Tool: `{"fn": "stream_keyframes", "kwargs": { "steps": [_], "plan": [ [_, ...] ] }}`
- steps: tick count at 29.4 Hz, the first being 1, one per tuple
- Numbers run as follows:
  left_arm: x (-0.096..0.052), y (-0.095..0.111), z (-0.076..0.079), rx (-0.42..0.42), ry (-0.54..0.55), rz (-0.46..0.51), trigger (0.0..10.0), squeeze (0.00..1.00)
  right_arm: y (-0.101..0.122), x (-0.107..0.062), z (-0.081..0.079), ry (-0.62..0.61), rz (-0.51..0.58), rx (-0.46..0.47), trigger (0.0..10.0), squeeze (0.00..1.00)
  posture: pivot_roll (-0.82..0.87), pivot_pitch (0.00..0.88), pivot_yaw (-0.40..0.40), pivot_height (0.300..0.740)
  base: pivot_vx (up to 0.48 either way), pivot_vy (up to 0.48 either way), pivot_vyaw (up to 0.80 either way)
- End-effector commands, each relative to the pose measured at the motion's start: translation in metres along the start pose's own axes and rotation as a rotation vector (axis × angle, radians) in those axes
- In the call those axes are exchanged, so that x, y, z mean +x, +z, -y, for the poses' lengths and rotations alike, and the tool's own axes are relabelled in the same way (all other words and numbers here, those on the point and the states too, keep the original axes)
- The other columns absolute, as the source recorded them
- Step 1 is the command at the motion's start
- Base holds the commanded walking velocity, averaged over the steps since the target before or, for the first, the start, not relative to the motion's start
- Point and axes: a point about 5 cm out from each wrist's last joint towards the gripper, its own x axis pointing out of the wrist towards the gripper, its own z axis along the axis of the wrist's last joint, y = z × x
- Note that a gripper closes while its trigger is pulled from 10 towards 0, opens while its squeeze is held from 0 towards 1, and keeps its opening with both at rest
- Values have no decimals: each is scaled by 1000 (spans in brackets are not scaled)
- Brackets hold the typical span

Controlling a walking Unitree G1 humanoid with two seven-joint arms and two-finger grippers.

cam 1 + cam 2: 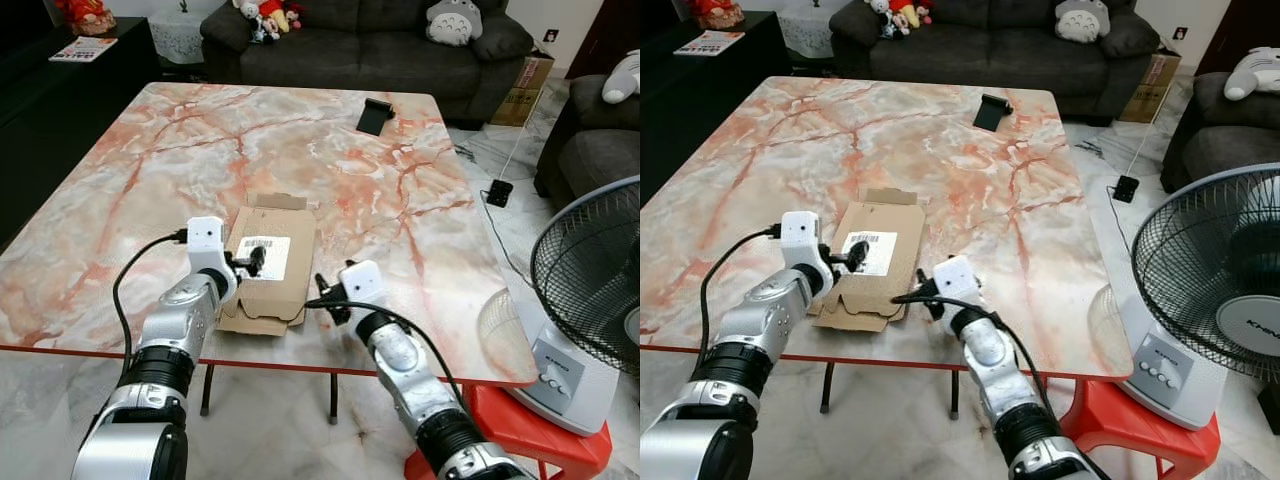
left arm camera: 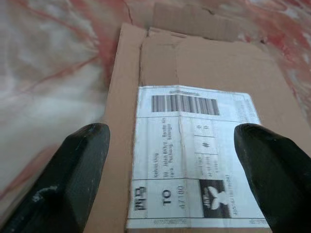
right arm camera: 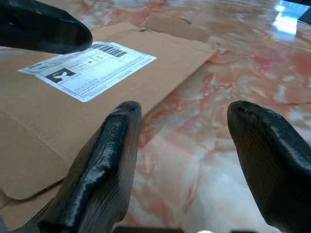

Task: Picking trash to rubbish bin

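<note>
A flattened brown cardboard box [image 1: 272, 290] with a white shipping label [image 1: 266, 256] lies on the marble table [image 1: 180, 170] near its front edge. My left gripper [image 1: 250, 262] is at the box's left side, open, with its black fingers [image 2: 82, 165] low over the label [image 2: 194, 155]. At the box's right front corner my right gripper [image 1: 324, 296] stands open just above the table. Bare marble lies between its fingers [image 3: 112, 155], with the cardboard edge [image 3: 160, 77] beside them. A left fingertip [image 3: 43, 29] shows over the label in the right wrist view.
A small black object [image 1: 376, 113] stands at the table's far right. A standing fan [image 1: 590, 290] on a red stool [image 1: 520, 445] is close on the right. A dark sofa [image 1: 380, 40] lies beyond the table, and a black adapter [image 1: 499, 192] with its cable is on the floor.
</note>
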Motion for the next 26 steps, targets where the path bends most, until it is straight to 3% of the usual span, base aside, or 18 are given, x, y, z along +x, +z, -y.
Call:
{"fn": "stream_keyframes", "kwargs": {
  "steps": [1,11,26],
  "plan": [
    [-1,5,1,1,2,19,10000,0,6,3,-1,10,10,-30,10000,0,-27,59,-22,740,0,0,0],
    [-2,5,5,40,-5,6,10000,0,8,4,-1,26,13,-81,10000,0,-28,65,-25,740,0,0,0],
    [-5,2,-10,55,111,-33,10000,0,11,5,-5,50,30,-83,10000,0,-17,67,-28,740,0,0,0]
  ]
}}
